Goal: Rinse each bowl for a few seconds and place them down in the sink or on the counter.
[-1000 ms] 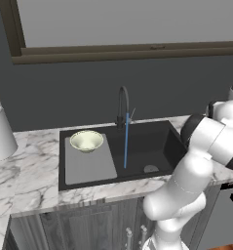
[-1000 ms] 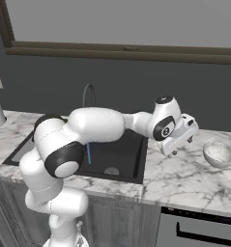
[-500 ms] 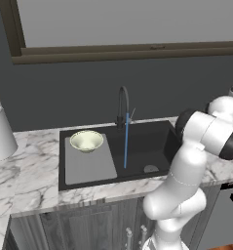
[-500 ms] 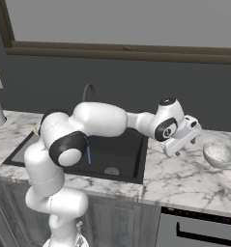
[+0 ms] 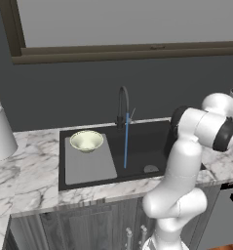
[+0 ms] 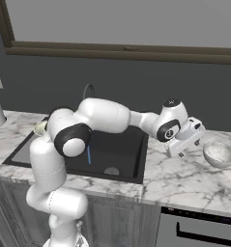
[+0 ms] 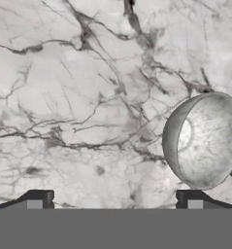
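Observation:
One pale bowl (image 5: 87,140) rests on the grey drainboard at the back left of the black sink (image 5: 142,146). A thin blue stream of water falls from the faucet (image 5: 123,105) into the basin. A second bowl (image 6: 220,155) (image 7: 203,140) stands on the marble counter (image 6: 184,181) right of the sink. My gripper (image 6: 188,148) (image 7: 115,200) hovers open above the counter, just left of that bowl, with nothing between its fingers. In the hand view the bowl lies to the right of the fingertips.
A tall white cylinder (image 5: 0,133) stands on the counter far left of the sink. A dark wall with a window frame runs behind the counter. My white arm (image 6: 107,118) stretches across the sink from left to right.
The arm has reached farther right over the counter, and the gripper has come closer to the right-hand bowl. The jaws have stayed open. The bowls have not moved.

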Available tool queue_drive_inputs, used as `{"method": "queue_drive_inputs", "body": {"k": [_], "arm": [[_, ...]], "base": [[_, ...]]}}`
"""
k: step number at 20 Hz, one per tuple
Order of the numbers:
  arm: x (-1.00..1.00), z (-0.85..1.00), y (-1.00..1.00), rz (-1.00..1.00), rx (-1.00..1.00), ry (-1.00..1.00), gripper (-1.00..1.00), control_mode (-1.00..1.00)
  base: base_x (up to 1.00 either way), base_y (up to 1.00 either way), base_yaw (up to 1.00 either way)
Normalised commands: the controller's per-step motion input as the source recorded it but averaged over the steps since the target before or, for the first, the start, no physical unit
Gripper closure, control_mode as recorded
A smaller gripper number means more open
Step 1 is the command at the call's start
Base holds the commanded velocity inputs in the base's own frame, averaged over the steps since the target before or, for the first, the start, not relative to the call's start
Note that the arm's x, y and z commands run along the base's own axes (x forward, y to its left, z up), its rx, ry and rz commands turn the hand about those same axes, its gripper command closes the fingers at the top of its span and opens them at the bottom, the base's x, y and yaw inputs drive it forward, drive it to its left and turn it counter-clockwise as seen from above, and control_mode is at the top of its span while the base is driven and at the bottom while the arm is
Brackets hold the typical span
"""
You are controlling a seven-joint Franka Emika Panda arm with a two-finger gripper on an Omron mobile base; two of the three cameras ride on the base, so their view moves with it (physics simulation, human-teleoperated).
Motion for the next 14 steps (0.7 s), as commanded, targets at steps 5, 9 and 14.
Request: {"method": "queue_drive_inputs", "body": {"k": [5,9,14], "arm": [[0.08,-0.09,-0.15,-0.03,0.01,0.02,-1.0,-1.0],[0.08,-0.1,-0.15,-0.03,0.02,0.02,-1.0,-1.0],[0.1,-0.11,-0.15,-0.03,0.01,0.01,-1.0,-1.0]], "base": [[0.0,0.0,0.0],[0.0,0.0,0.0],[0.0,0.0,0.0]]}}
